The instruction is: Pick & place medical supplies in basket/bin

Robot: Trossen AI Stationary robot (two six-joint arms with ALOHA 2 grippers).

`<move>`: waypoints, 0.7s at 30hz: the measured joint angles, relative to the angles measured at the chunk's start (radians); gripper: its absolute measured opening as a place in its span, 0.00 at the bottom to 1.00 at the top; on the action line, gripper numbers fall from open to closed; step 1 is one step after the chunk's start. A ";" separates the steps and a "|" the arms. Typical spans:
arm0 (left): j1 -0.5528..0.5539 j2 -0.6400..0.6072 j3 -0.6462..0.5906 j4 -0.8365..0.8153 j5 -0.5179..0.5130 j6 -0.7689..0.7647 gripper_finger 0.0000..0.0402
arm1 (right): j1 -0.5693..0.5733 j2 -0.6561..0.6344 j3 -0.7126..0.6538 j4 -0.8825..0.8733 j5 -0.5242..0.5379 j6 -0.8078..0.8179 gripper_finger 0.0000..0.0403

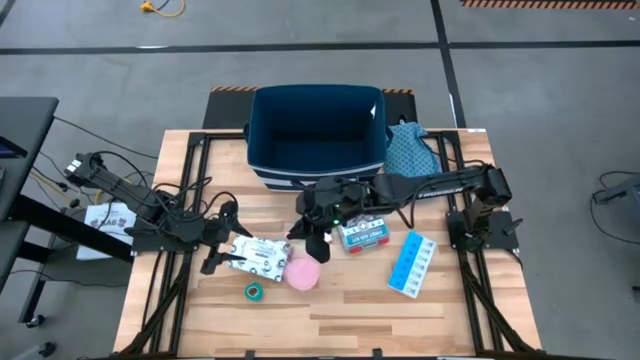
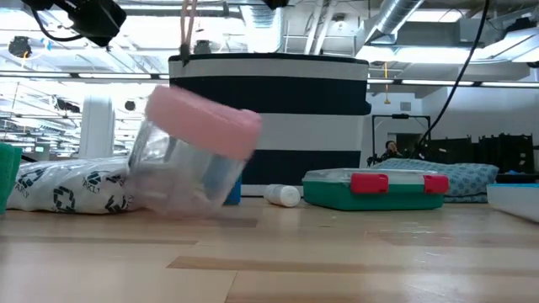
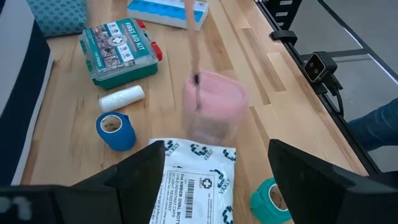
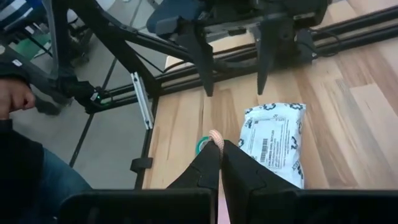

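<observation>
The pink round item (image 1: 302,272) is a clear jar with a pink lid (image 2: 202,119), and a thin pink cord (image 3: 193,43) rises from it. My right gripper (image 1: 315,243) is above it, shut on that cord. The white packet with green print (image 1: 255,258) lies flat to the left of the jar. My left gripper (image 1: 222,240) is open well above the packet's left end, touching nothing. The teal-and-red box (image 1: 362,235), light blue pill organiser (image 1: 412,264), green roll (image 1: 254,292), blue roll (image 3: 115,130) and white tube (image 3: 121,98) lie on the table. The navy bin (image 1: 315,135) stands at the far edge. My right gripper pinches the top of the pink cord's loop (image 4: 214,137) between its two fingertips, which slant down to the left. The cord runs straight down to the jar, which hangs tilted below the fingers with its lid (image 3: 211,93) leaning over. Whether the jar's base is on the table cannot be told.
A teal patterned cloth bag (image 1: 410,150) lies beside the bin's right side. A person's hand (image 4: 15,96) and trouser leg show beyond the table's near edge. The near strip of the wooden table (image 1: 330,325) holds only the green roll and the pill organiser's near end.
</observation>
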 joint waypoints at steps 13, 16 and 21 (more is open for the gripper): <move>0.000 0.000 0.000 0.000 -0.014 0.000 0.69 | 0.015 0.000 0.184 -0.180 -0.001 -0.064 0.00; 0.000 0.000 0.000 0.000 -0.022 -0.005 0.69 | 0.014 0.000 0.243 -0.226 0.000 -0.083 0.00; 0.000 0.000 0.000 0.000 -0.040 -0.007 0.69 | 0.014 0.000 0.346 -0.282 0.019 -0.132 0.00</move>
